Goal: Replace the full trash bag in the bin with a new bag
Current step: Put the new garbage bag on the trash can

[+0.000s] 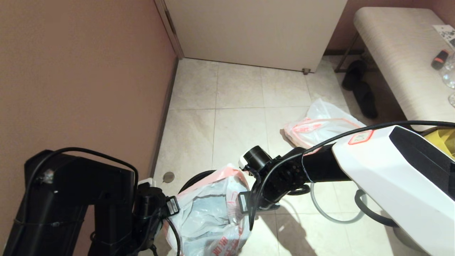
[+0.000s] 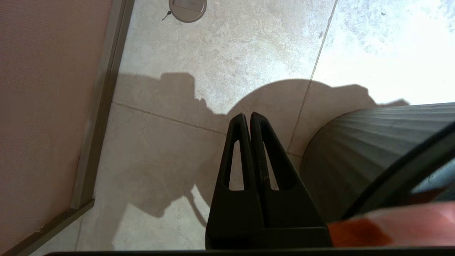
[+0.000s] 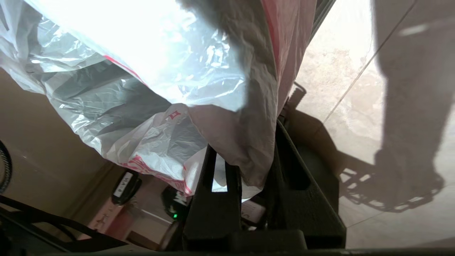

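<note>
While the right pincer [image 3: 249, 167] sits at the right-hand side of the bin [image 2: 355, 156], its fingers [image 3: 217, 199] are clamped on a bunched fold of thin white plastic with a pink-red hem. That plastic belongs to the bag in the bin [image 1: 209, 213], which billows up out of the bin's mouth between the two arms in the head view; whether it is the full trash bag or the new one cannot be told, since only crumpled film and red print show. The bag's hem drapes over the near finger and fills most of the right wrist view.

On the other side of the bin, the left pincer [image 2: 247, 115] hangs over bare floor tiles [image 2: 220, 46] just beside the ribbed dark wall of the bin, its two fingers pressed together with nothing between them and not touching the bin.

Farther off, a second limp white bag [image 1: 320, 126] with pink-red hem lies flat on the floor near a pair of dark slippers [image 1: 360, 89], well apart from both pincers
</note>
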Controlling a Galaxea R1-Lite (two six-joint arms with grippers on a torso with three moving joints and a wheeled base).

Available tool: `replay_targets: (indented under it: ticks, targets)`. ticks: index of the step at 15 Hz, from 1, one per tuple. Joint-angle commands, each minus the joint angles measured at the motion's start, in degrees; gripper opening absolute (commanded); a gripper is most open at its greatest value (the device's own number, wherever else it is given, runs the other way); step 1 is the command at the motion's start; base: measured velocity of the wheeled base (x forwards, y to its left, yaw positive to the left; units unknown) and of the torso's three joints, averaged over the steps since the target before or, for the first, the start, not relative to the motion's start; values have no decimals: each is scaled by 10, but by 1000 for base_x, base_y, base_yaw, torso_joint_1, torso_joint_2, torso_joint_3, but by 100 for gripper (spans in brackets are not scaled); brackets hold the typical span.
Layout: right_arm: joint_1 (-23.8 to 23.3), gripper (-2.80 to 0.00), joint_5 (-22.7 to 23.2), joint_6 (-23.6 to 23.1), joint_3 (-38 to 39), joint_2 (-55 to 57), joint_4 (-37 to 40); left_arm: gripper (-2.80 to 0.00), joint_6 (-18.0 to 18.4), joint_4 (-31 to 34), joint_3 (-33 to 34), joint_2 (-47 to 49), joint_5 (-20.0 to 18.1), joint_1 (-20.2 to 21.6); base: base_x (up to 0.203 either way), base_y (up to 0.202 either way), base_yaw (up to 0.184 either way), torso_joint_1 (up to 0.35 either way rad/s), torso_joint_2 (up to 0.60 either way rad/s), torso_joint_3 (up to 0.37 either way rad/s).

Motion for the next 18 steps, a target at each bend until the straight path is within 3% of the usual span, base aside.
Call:
replay_targets:
  ticks: [1, 7, 12, 14, 17, 18]
  targets:
    - [-2, -280, 1, -11, 14, -1, -8, -280, -1, -27, -3, 6, 2, 0, 0, 0, 0, 0, 0, 0]
    - [-27, -280, 1, -128, 87, -7, -85, -280, -3, -27, -9, 6, 12, 3, 0, 0, 0, 0, 0, 0]
    - [-33, -280, -2, -131, 83, -3, -89, -280, -5, -27, 11, -38, 5, -1, 0, 0, 0, 0, 0, 0]
    - [-34, -280, -1, -131, 83, 0, -104, -280, -11, -27, 54, -118, -52, -9, 0, 0, 0, 0, 0, 0]
    - [-33, -280, -1, -131, 80, 5, -106, -280, -15, -27, 147, -198, -260, -16, 0, 0, 0, 0, 0, 0]
    - [-34, -280, -1, -130, 79, 5, -106, -280, -15, -27, 157, -198, -290, -17, 0, 0, 0, 0, 0, 0]
